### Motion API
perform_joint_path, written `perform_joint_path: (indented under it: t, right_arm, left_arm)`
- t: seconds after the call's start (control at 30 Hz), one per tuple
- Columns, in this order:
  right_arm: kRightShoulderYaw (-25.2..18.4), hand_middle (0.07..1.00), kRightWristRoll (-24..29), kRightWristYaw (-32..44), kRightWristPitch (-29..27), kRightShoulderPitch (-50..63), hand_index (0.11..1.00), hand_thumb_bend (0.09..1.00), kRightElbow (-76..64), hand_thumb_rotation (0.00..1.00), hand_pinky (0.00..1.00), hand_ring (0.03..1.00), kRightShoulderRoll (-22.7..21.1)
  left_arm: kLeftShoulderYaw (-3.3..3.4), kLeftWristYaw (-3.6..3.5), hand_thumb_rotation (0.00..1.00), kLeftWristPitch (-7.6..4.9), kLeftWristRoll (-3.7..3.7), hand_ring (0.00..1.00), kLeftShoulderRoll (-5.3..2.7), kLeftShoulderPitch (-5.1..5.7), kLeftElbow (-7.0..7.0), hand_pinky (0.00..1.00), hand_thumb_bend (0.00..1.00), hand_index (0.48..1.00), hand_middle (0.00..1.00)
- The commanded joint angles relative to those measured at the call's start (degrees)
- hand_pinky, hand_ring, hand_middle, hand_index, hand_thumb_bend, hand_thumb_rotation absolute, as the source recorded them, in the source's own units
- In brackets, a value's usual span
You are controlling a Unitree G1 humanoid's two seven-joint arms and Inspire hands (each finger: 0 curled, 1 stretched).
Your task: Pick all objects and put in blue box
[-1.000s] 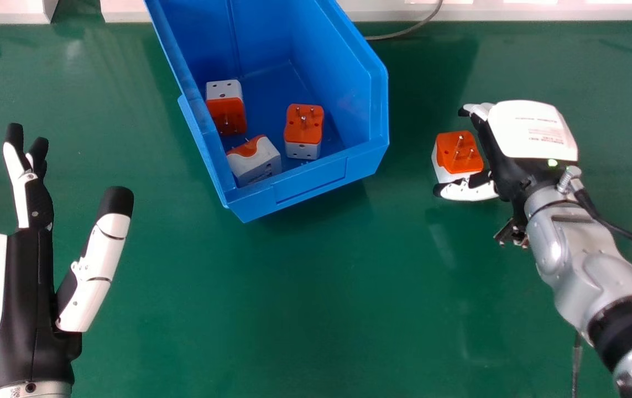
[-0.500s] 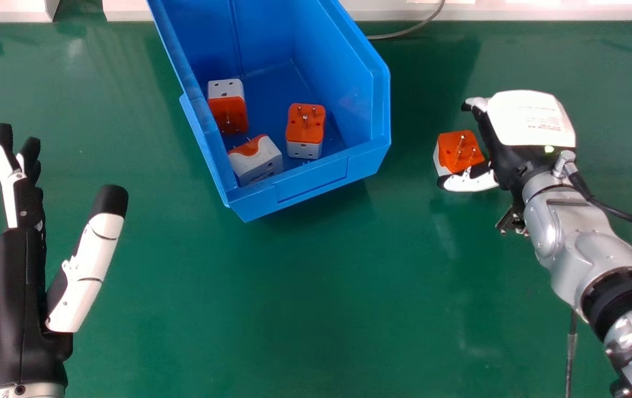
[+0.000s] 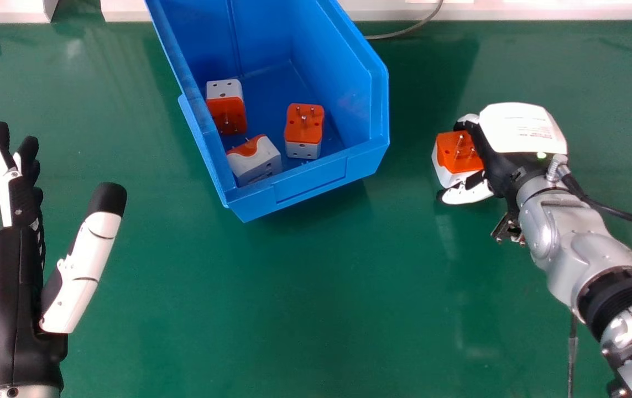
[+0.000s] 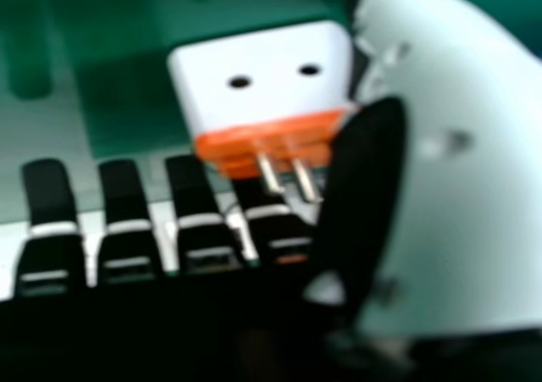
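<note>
Right hand (image 3: 520, 132) part-open around orange-and-white adapter (image 3: 455, 150).
Thumb on near side, fingers on far side; cannot tell if grip is firm. Adapter pins-up on green table (image 3: 293, 287), right of blue box (image 3: 310, 189); three similar adapters (image 3: 303, 126) inside. Left hand (image 3: 9, 287) open at view's left.

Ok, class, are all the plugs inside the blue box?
No, one plug is outside the box, to its right, at the right hand.
</note>
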Motion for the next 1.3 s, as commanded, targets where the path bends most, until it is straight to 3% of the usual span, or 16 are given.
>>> perform_joint_path:
  t: [0.0,0.07,0.1,0.33,0.37,0.5,0.67,0.9,1.03,1.17,1.27]
  right_arm:
    - [-0.2,0.774,0.8,-0.4,-0.6,-1.5,0.763,0.422,0.8,0.33,0.63,0.724,0.6]
    - [0.3,0.652,1.0,-0.8,-1.2,-2.0,0.645,0.392,1.8,0.28,0.50,0.579,0.7]
    - [0.6,0.628,0.9,-0.5,-1.2,-2.4,0.617,0.376,2.4,0.26,0.48,0.560,0.8]
    - [0.3,0.618,2.0,-0.8,-2.4,-3.4,0.606,0.331,4.7,0.09,0.45,0.550,1.3]
    - [0.2,0.608,2.3,-0.8,-2.6,-3.4,0.596,0.325,4.7,0.11,0.43,0.539,1.2]
    - [-0.7,0.608,4.3,0.0,-3.7,-3.2,0.606,0.315,4.7,0.42,0.43,0.540,0.9]
    - [-2.1,0.628,6.5,0.0,-5.5,-2.5,0.623,0.338,4.6,0.45,0.46,0.566,0.7]
    - [-2.4,0.622,7.3,-1.3,-5.8,-1.9,0.595,0.321,4.7,0.30,0.44,0.552,1.0]
    - [-2.5,0.616,7.4,-1.8,-5.5,-1.5,0.583,0.311,4.3,0.25,0.42,0.543,1.2]
    - [-3.0,0.603,7.8,-2.8,-6.6,-0.5,0.575,0.319,2.7,0.21,0.41,0.534,1.0]
    - [-3.5,0.560,8.0,-4.7,-8.4,0.7,0.542,0.334,0.8,0.13,0.37,0.488,0.4]
  left_arm:
    - [0.77,0.12,0.82,-1.83,0.07,1.00,0.36,0.49,-1.36,1.00,0.65,1.000,1.00]
    - [1.08,0.18,0.82,-1.98,0.71,1.00,0.46,0.87,-1.57,1.00,0.63,1.000,1.00]
    - [1.23,0.13,0.82,-1.98,0.88,1.00,0.50,1.16,-1.72,1.00,0.62,1.000,1.00]
    - [1.78,0.44,0.81,-2.55,1.59,1.00,0.15,2.56,-2.90,1.00,0.57,1.000,1.00]
    - [1.92,0.63,0.81,-2.41,1.96,1.00,0.00,2.84,-3.25,1.00,0.56,1.000,1.00]
    - [2.42,0.53,0.82,-2.46,2.42,1.00,-0.08,3.49,-3.87,1.00,0.57,1.000,1.00]
    - [2.66,0.39,0.83,-2.74,2.82,1.00,-0.14,4.00,-4.32,1.00,0.60,1.000,1.00]
    - [2.61,0.50,0.83,-2.85,3.39,1.00,-0.45,4.36,-4.60,1.00,0.60,1.000,1.00]
    - [2.56,0.28,0.83,-3.81,2.88,1.00,-0.47,4.36,-3.96,1.00,0.60,1.000,1.00]
    - [2.50,0.26,0.82,-3.46,2.73,1.00,-0.70,4.24,-3.68,1.00,0.60,1.000,1.00]
    - [2.61,0.31,0.82,-3.86,2.65,1.00,-0.55,3.73,-2.85,1.00,0.60,1.000,1.00]
